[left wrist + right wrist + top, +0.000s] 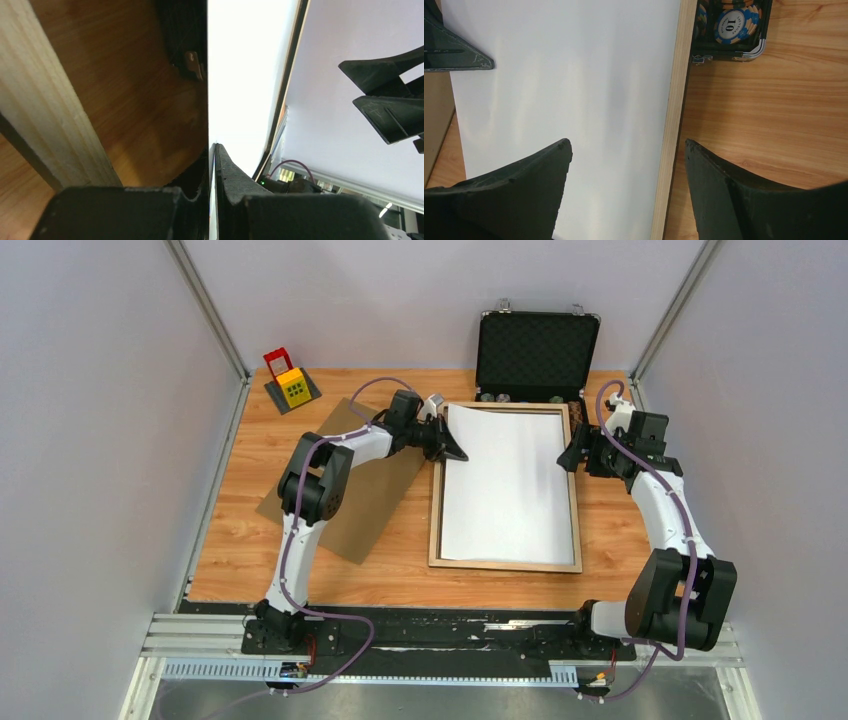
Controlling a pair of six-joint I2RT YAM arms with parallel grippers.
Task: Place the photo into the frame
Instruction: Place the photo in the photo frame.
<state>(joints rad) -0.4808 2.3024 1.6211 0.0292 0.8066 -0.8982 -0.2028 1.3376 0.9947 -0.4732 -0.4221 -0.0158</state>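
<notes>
The photo (pixel 508 485) lies with its plain white back up inside the pale wood frame (pixel 505 565); its printed face is hidden. My left gripper (pixel 458 452) is shut on the photo's far left edge, which is raised a little over the frame's left rail. In the left wrist view the white sheet (pixel 240 75) runs between my shut fingers (pixel 215 150), with a frame rail (pixel 45 110) beside them. My right gripper (pixel 567 458) is open and empty. In the right wrist view it (pixel 628 145) straddles the frame's right rail (pixel 674 110), one finger over the photo (pixel 574 75).
An open black chip case (pixel 537 352) stands just behind the frame, with chips showing in the right wrist view (pixel 731 25). The brown backing board (pixel 360 490) lies left of the frame under my left arm. A small red and yellow toy (pixel 290 382) sits at the back left.
</notes>
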